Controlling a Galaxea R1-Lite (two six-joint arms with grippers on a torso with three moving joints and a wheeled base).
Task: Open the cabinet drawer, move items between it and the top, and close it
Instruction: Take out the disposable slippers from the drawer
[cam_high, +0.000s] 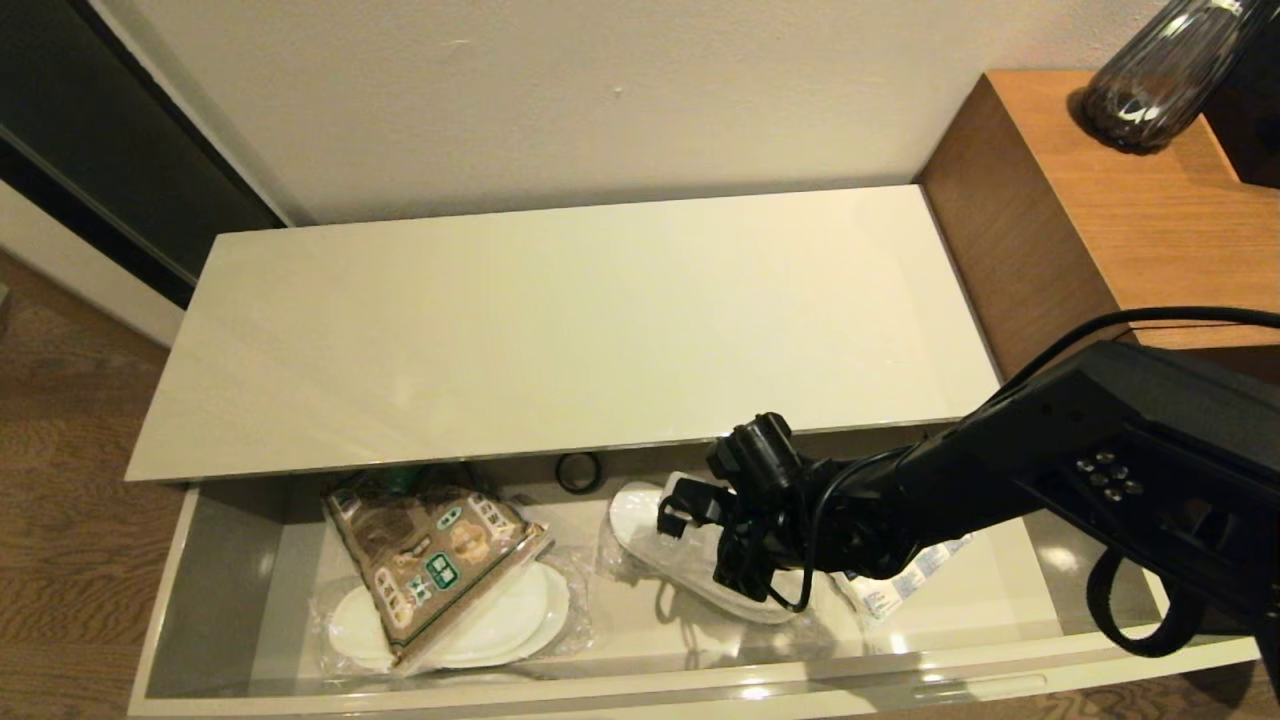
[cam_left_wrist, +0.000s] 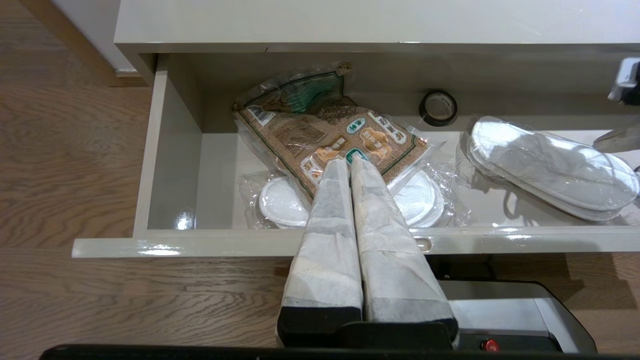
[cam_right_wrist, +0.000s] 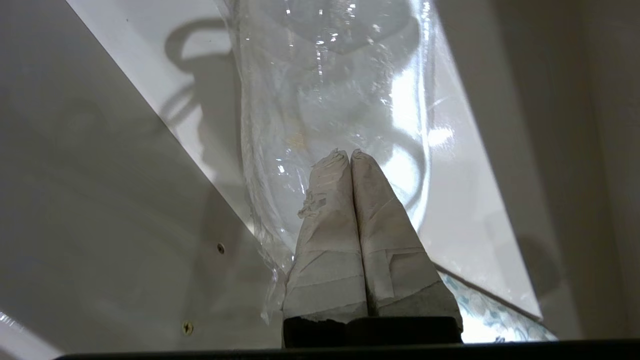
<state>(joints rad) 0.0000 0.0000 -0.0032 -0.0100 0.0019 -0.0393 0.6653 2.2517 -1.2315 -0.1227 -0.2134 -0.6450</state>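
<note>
The cabinet drawer (cam_high: 640, 690) stands pulled out below the bare top (cam_high: 560, 330). Inside lie a brown-and-green snack bag (cam_high: 430, 560) (cam_left_wrist: 320, 130) resting on one wrapped pair of white slippers (cam_left_wrist: 280, 202), a black tape roll (cam_high: 580, 472) (cam_left_wrist: 438, 107) at the back, a second wrapped pair of slippers (cam_high: 640, 520) (cam_left_wrist: 545, 165), and a tissue pack (cam_high: 905, 585) partly under my right arm. My right gripper (cam_high: 675, 520) (cam_right_wrist: 350, 155) is down in the drawer, shut on the clear wrap of that second pair. My left gripper (cam_left_wrist: 350, 161) hangs shut and empty in front of the drawer.
A taller brown wooden side table (cam_high: 1120, 200) with a dark glass vase (cam_high: 1150, 80) stands right of the cabinet. A wall runs behind the top. Wood floor (cam_high: 60, 400) lies to the left and in front.
</note>
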